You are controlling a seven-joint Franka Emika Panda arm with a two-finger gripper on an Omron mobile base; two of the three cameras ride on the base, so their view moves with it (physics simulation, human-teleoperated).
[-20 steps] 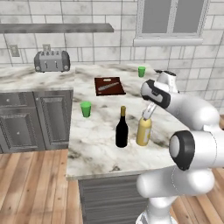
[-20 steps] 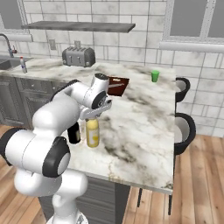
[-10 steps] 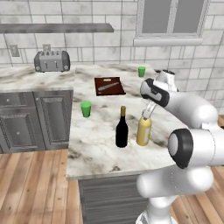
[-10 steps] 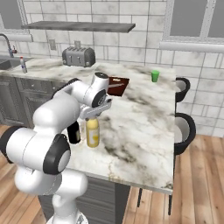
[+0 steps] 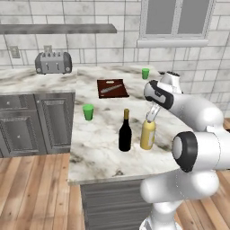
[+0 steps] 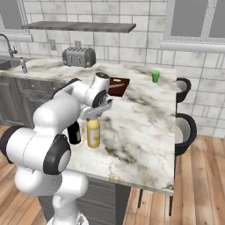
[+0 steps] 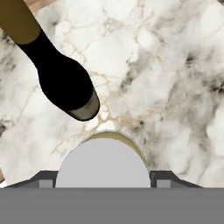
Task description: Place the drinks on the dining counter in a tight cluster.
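Gripper sits right over the squat yellow bottle, mid-frame in the left base view, pointing down along the bottle's upright long axis. In the hand view the bottle's pale round cap lies at bottom centre w/ one dark fingertip on each side, so the jaws straddle it. Can't tell whether they pinch the cap or just stand around it w/ a sliver of gap. Next move turns on that line-up: cap is centred btwn the jaws, directly below the hand. Tall dark wine bottle stands upright just beside the yellow one, to its left in the left base view and toward upper left in the hand view; close, but whether they touch isn't clear. Both are on the dining counter, near its front edge. Small clear bottle stands by the sink faucet at upper left of the right base view, well apart from the pair, so the cluster looks unfinished. Materials: wine bottle glossy, black body, gold neck; yellow bottle smooth, rounded shoulders; counter top polished white marble w/ brown-grey veins. Green cup stands further left.
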